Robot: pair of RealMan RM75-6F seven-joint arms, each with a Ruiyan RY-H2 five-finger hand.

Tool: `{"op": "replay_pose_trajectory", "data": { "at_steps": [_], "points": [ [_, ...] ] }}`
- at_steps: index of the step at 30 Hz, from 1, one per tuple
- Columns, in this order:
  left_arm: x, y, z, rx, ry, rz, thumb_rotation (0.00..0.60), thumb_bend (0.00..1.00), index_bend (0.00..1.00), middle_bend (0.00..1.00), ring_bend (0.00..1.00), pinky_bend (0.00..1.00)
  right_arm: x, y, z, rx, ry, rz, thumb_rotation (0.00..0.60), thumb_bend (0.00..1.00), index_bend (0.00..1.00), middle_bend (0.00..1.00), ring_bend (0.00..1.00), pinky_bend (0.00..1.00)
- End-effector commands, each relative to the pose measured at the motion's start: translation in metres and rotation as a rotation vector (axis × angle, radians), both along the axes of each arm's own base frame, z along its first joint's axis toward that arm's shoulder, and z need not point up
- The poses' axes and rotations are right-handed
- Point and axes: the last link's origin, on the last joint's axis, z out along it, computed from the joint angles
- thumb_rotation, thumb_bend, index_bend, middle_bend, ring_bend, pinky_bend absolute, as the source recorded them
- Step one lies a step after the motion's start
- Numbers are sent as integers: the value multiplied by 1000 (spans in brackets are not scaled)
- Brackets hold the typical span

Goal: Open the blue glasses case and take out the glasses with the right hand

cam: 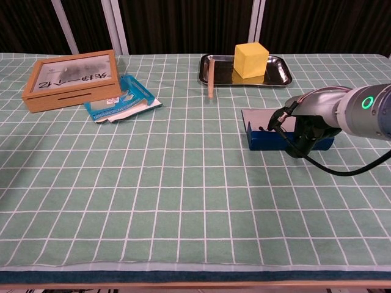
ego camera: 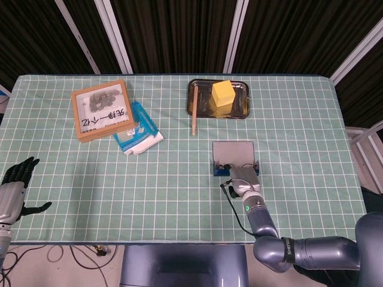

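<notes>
One blue glasses case [ego camera: 234, 156], lid up, mid-desk, with the right hand [ego camera: 242, 177] at its front edge.
Its grip can't be made out; left hand [ego camera: 15, 185] hangs open, holding nothing; one yellow block [ego camera: 222, 92], one steel tray [ego camera: 242, 108].

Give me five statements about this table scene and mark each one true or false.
1. The blue glasses case lies open, its lid back. True.
2. The right hand is at the case's near edge. True.
3. The yellow block sits on the wooden box. False: it sits on the metal tray.
4. The left hand holds the wooden stick. False: it holds nothing, at the table's left edge; the stick lies against the tray.
5. The blue packet lies beside the wooden box. True.
</notes>
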Motion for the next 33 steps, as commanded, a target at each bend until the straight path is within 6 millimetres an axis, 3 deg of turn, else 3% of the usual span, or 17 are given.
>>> {"op": "replay_pose_trajectory", "data": {
  "at_steps": [1, 15, 24, 33],
  "points": [
    [0, 0, 0, 0, 0, 1, 600, 25, 0, 0, 0, 0, 0, -1, -2, 0, 0, -3, 600, 545, 177, 846, 920, 1000],
    [-1, 1, 0, -2, -8, 11, 600, 26, 0, 0, 0, 0, 1, 0, -11, 42, 17, -24, 600, 545, 176, 846, 919, 1000],
    [-2, 2, 1, 1, -11, 16, 600, 26, 0, 0, 0, 0, 13, 18, -12, 103, 17, 11, 600, 548, 182, 846, 920, 1000],
    [-2, 1, 1, 1, -12, 18, 600, 26, 0, 0, 0, 0, 3, 33, -1, 128, 74, -7, 600, 548, 251, 847, 923, 1000]
  ]
}}
